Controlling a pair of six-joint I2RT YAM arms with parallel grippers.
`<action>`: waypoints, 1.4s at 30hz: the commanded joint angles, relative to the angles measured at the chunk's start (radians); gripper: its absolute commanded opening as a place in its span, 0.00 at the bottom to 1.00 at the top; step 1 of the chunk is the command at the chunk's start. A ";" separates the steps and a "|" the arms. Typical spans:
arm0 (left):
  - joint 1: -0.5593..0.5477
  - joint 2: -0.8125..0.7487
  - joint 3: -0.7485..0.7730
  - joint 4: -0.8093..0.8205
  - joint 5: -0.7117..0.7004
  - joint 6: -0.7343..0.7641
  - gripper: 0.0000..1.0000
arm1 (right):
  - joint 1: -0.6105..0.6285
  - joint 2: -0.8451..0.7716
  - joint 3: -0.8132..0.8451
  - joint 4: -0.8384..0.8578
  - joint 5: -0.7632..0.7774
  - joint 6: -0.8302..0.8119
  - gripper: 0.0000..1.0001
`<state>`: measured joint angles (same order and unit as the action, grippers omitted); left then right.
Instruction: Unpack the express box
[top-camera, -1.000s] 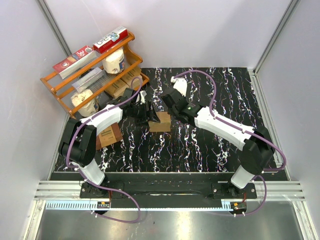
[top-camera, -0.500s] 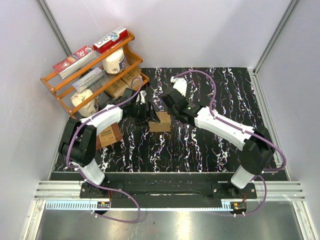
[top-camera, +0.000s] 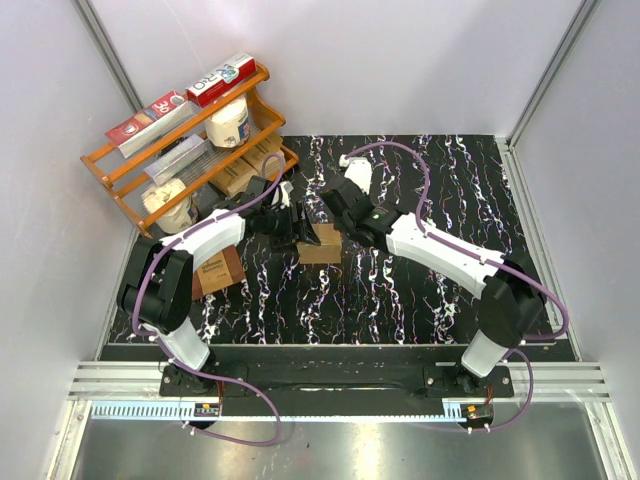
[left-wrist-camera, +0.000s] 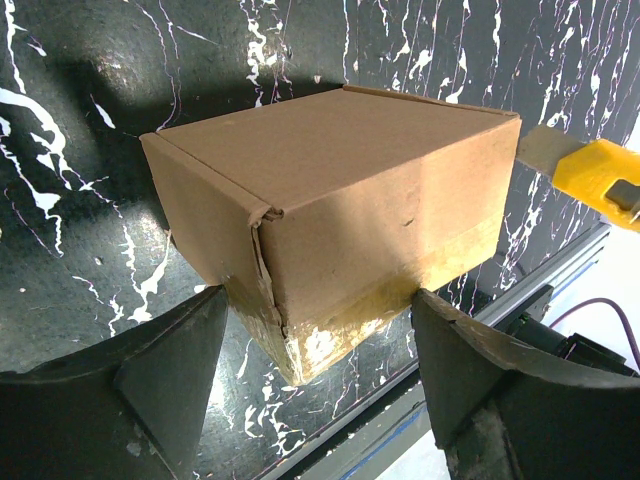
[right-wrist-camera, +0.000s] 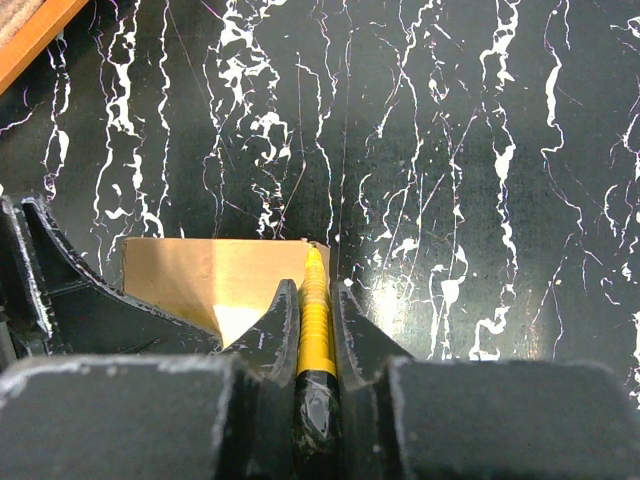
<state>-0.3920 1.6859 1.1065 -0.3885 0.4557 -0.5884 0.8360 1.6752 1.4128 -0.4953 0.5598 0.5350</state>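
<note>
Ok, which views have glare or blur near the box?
Left wrist: the box is sharp, with a shiny pale patch on its lower edge; the left fingers are dark and soft. Right wrist: glare on the mat beside the box and a bright patch on its top; the right fingers around the knife are soft. Top external: even light, box small but clear.

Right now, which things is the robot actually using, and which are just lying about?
In use: express box, clasped by the left gripper; yellow knife, in the right gripper.
Lying about: darker labelled box; wooden rack with its cartons and jars.
</note>
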 joint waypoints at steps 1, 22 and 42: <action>0.002 0.051 -0.010 -0.041 -0.114 0.013 0.75 | 0.006 0.012 0.017 0.018 0.006 -0.013 0.00; 0.002 0.090 -0.042 -0.043 -0.084 -0.151 0.62 | 0.045 -0.068 0.000 -0.127 -0.069 0.079 0.00; 0.002 0.101 -0.034 -0.038 -0.078 -0.120 0.61 | 0.051 -0.028 -0.035 -0.088 -0.031 0.028 0.00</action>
<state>-0.3855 1.7180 1.1038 -0.3565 0.4957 -0.7456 0.8616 1.6192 1.3869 -0.6186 0.5171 0.5831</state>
